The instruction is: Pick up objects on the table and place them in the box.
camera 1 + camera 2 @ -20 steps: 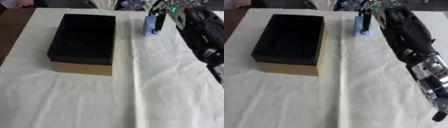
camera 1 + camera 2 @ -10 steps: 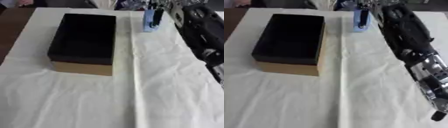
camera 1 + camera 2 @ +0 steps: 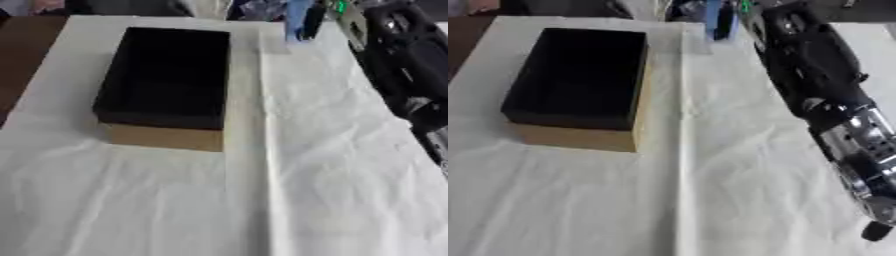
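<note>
Holding a blue object near the table's far edge, the right hand has fingers curled around it; next, carry it left over the open box.

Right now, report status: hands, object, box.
Right hand on blue object at far table edge, grip unclear. Left hand not in view. Box open, looks empty; nothing seen between.

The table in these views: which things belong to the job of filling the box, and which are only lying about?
Belong to the job:
- box, black inside, open
- blue object, in the right hand near the far edge

Only lying about:
- white cloth covering the table
- unclear items beyond the far edge
</note>
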`<state>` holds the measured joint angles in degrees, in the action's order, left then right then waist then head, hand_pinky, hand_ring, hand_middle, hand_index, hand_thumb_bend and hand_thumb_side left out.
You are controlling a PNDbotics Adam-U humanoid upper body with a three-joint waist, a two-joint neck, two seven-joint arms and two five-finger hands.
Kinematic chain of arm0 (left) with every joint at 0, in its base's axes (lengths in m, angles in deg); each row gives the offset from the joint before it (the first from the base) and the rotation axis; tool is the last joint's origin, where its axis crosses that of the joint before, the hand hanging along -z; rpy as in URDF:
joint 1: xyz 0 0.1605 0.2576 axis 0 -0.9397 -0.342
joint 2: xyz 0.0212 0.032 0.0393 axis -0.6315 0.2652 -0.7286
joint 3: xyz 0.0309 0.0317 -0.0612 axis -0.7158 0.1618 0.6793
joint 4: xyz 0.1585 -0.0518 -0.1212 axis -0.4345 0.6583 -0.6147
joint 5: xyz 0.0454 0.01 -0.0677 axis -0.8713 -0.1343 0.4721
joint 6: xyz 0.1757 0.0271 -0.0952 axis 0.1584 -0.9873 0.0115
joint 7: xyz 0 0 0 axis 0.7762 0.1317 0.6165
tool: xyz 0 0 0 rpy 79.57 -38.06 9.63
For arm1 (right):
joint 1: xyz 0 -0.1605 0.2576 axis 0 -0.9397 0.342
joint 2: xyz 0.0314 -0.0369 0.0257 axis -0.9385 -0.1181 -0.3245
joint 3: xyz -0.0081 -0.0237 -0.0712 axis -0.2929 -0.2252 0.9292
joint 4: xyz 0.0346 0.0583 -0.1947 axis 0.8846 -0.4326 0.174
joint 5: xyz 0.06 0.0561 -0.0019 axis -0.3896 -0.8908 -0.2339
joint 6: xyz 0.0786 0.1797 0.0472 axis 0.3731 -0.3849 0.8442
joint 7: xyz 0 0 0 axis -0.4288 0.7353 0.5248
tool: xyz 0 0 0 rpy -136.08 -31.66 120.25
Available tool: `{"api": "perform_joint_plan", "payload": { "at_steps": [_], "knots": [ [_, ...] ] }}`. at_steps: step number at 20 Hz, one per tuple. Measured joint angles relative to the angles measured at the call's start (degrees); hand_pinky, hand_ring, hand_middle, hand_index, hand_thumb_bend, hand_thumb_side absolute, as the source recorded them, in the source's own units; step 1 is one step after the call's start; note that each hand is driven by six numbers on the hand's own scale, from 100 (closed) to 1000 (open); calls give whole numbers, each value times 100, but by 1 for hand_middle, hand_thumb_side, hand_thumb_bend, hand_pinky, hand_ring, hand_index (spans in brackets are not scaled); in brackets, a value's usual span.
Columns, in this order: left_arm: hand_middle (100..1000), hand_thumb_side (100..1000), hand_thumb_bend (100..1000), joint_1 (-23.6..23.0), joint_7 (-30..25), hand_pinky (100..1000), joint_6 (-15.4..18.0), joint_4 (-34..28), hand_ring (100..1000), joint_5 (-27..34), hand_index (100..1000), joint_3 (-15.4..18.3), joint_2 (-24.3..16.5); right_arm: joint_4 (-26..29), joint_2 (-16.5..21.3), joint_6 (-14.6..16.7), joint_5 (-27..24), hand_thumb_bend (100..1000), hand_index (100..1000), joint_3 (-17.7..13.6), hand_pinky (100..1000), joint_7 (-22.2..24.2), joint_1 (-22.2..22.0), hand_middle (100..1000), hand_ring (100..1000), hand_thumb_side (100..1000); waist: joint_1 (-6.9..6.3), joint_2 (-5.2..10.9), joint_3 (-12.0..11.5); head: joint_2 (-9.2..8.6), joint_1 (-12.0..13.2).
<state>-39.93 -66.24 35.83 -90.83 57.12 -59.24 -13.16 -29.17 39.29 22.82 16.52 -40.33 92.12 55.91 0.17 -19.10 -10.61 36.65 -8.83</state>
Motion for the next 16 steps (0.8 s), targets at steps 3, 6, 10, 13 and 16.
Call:
{"api": "perform_joint_plan", "payload": {
  "at_steps": [3, 6, 10, 13, 16],
  "knots": [
    [676, 568, 100, 0, 1, 974, -1, 0, 708, 1, 870, 0, 0, 602, 79, -171, -329, 100, 541, 155, 824, 67, -1, 571, 793, 100, 17, 21, 8, 1, -8],
    [676, 565, 100, 0, 2, 974, 0, 0, 708, 5, 869, 0, -2, 1192, 171, -419, -754, 100, 551, 314, 824, 166, -37, 577, 791, 100, 25, 52, 11, 1, -9],
    [676, 565, 100, 2, 4, 974, 2, 0, 708, 14, 869, 0, -3, 1982, 325, -776, -1373, 100, 561, 537, 825, 334, -118, 582, 792, 100, 29, 61, 31, 2, -12],
    [676, 564, 100, 13, 4, 973, 2, 0, 709, 19, 868, 0, -5, 2532, 440, -1019, -1789, 100, 566, 696, 824, 447, -167, 583, 793, 100, 30, 91, 70, 3, -25],
    [676, 561, 100, 21, 4, 972, 2, 0, 709, 25, 868, 0, -5, 2928, 505, -1246, -2041, 100, 573, 841, 823, 515, -214, 585, 793, 100, 31, 96, 73, 4, -61]
  ]
}}
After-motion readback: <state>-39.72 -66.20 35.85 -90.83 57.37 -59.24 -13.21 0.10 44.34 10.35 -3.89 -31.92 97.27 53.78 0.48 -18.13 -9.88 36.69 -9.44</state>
